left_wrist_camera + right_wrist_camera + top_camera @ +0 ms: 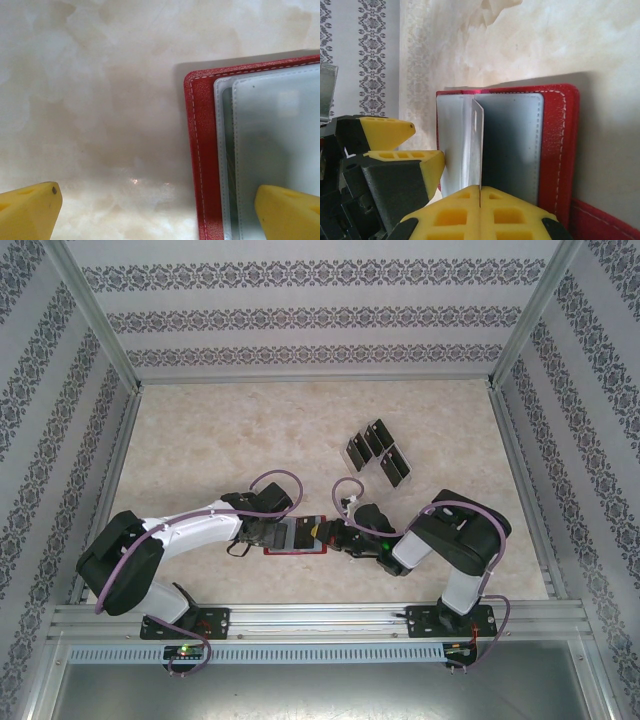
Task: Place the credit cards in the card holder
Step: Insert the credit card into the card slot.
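Listing nearest first: your right gripper (480,197), jaws pressed together on a credit card over the card holder (555,145), likely to put it in; your left gripper (159,212), jaws spread astride the holder's opposite edge, probably steadying; the other credit cards (378,452), well beyond the holder.

The card holder (297,536) was laid open on the table (220,440). The other credit cards (380,452) were clustered behind it and to its right, well apart. The left gripper (262,532) was set astride its left edge, and the right gripper (335,536) at its right edge, with one credit card (476,145) pinched.
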Motion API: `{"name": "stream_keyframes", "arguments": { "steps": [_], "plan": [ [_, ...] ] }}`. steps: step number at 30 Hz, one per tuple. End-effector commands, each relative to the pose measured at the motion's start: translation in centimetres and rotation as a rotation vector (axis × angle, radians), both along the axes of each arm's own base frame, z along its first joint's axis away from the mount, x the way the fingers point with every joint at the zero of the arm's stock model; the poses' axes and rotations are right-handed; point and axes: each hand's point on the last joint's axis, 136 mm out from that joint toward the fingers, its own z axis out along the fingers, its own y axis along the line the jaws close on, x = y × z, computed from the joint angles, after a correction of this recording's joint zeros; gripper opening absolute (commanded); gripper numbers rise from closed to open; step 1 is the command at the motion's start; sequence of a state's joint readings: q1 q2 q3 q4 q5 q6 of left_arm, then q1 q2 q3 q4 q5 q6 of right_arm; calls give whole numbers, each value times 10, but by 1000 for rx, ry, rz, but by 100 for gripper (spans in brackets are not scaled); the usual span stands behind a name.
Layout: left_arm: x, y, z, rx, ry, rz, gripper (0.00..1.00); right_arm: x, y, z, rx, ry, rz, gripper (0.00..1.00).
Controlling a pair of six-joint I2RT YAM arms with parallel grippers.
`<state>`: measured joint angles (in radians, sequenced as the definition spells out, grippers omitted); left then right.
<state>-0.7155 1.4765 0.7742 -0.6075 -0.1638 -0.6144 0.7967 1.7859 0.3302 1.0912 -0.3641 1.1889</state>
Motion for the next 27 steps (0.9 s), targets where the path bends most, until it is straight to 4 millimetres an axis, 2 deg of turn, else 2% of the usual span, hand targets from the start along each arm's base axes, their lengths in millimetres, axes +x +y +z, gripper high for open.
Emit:
{"name": "stream_keyframes", "arguments": {
  "steps": [1,9,27],
  "plan": [
    [-11,20,-2,79,16,27,100,-5,2,3,27,-7,17,0],
    [-5,24,4,91,-3,40,100,-4,-4,-1,12,3,5,0],
    [-7,22,-2,87,17,33,100,-2,4,-5,38,32,31,0]
  ]
}}
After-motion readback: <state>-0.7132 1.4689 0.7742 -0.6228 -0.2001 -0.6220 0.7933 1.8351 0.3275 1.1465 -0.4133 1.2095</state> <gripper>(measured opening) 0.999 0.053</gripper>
